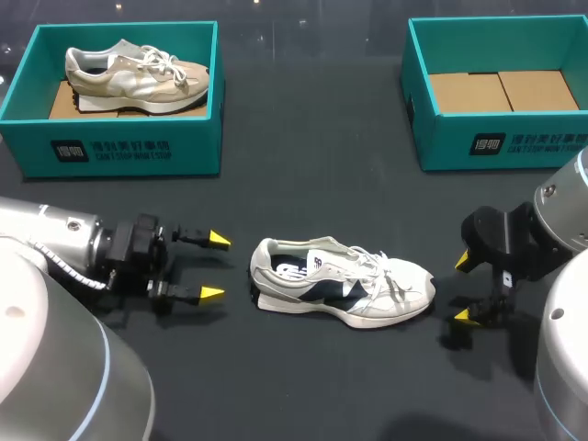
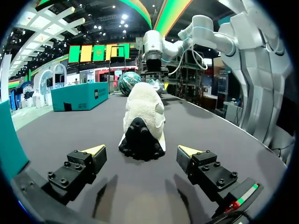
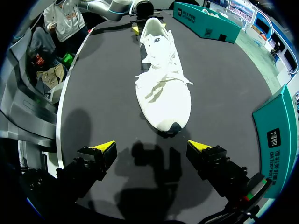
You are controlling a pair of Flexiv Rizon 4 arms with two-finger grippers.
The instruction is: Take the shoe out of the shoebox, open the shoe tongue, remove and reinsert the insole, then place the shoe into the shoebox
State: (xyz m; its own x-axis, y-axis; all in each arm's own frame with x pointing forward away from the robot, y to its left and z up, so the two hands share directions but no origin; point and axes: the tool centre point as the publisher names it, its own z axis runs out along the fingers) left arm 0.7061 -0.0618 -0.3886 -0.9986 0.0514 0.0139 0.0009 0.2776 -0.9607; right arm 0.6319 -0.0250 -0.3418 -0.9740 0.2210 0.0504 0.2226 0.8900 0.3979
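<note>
The white shoe [image 1: 342, 292] stands on its sole on the dark worktop [image 1: 312, 175] at the lower centre of the head view, heel toward the left tool [image 1: 215, 266] and toe toward the right tool [image 1: 462, 289]; both tools have their fingers apart and are clear of it. It is judged light, with a soft, yielding upper, loose laces and a firmer sole, so the heel collar and the midfoot sole edge look the surest holds

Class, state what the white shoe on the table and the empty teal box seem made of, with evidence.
White shoe: probably matte textile or synthetic leather; stitched panels, no shine. Empty teal box: likely cardboard, since plain brown flaps form its floor.
</note>
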